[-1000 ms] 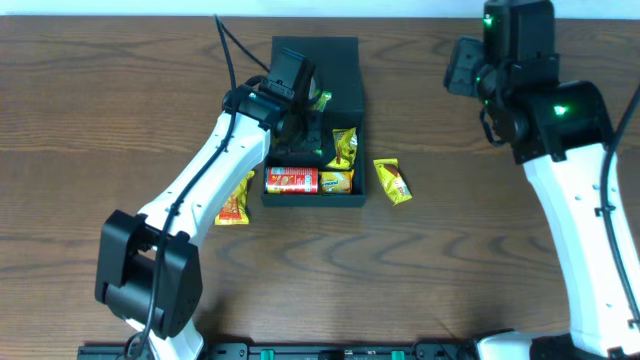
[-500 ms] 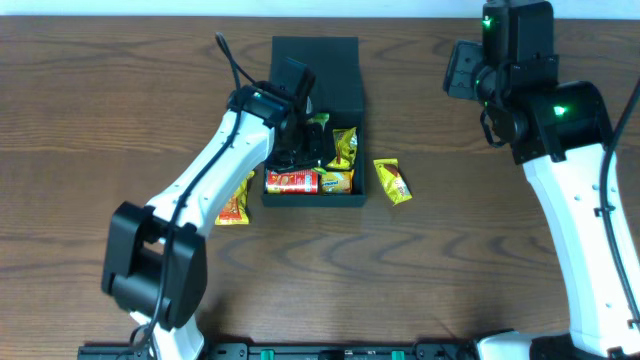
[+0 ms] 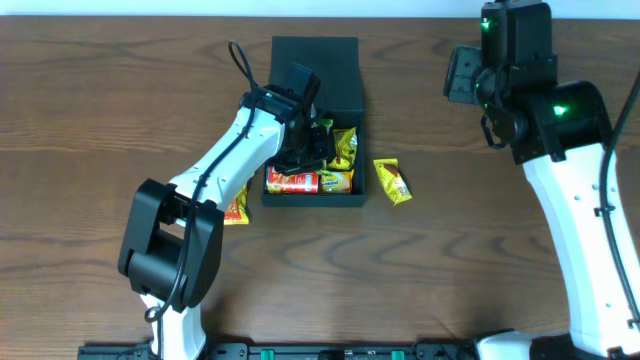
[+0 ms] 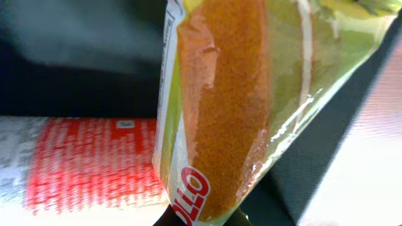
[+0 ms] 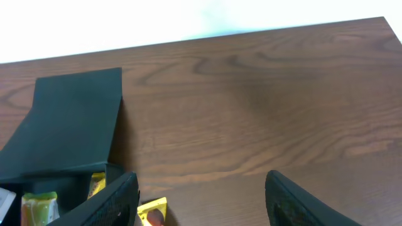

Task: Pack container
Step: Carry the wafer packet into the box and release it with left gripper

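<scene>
Dark wood-grain table (image 3: 100, 120) — pale, bright background (image 5: 188, 19) beyond its far edge.

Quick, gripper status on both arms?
Left gripper: closed on a yellow-green snack packet, above the container.
Right gripper: open, holding nothing.

Dark teal-green square cardboard box (image 3: 316, 70), brown wood-grain table (image 3: 100, 120). Yellow-green clear plastic snack pkt (image 4: 239, 94): orange-brown speckled filling, red lettering. Red cylindrical chip can (image 4: 88, 157) w/ white print; yellow foil pkt (image 3: 392, 181) w/ red-brown patch.
</scene>
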Robot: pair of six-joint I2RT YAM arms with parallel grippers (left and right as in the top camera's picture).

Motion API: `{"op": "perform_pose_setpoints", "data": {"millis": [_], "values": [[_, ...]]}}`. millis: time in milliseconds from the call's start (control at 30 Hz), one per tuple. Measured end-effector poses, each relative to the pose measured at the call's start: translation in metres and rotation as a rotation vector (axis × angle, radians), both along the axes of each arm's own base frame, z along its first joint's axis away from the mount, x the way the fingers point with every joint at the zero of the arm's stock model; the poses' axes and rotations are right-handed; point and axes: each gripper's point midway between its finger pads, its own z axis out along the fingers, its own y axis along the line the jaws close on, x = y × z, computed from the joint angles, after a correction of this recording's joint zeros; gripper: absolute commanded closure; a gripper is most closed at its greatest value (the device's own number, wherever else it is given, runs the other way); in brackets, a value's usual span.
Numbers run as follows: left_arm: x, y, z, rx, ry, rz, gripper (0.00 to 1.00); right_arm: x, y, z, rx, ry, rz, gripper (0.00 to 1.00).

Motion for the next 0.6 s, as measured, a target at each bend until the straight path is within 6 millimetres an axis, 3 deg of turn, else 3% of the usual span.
{"op": "perform_pose_setpoints", "data": {"millis": [167, 200, 267, 333, 600], "values": [[0.0040, -0.0078, 0.0038, -0.044, -0.013, -0.003, 0.90, -0.0001, 0.0000, -0.0001, -0.003, 0.001, 0.002, 0.35], [0.0040, -0.0082, 0.0040, -0.046, -0.013, -0.003, 0.78, -0.0002, 0.0000, -0.0002, -0.003, 0.002, 0.003, 0.35], [0.0037, -0.0089, 0.0043, -0.050, -0.013, -0.008, 0.44, -0.0002, -0.0001, -0.0003, -0.005, 0.002, 0.005, 0.34], [0.0034, -0.0097, 0.0047, -0.055, -0.009, -0.003, 0.30, -0.0005, -0.0002, -0.0005, -0.007, 0.004, 0.005, 0.34], [0.0033, -0.0104, 0.0051, -0.060, -0.005, 0.002, 0.34, -0.0007, -0.0002, -0.0007, -0.009, 0.006, 0.008, 0.34]]}}
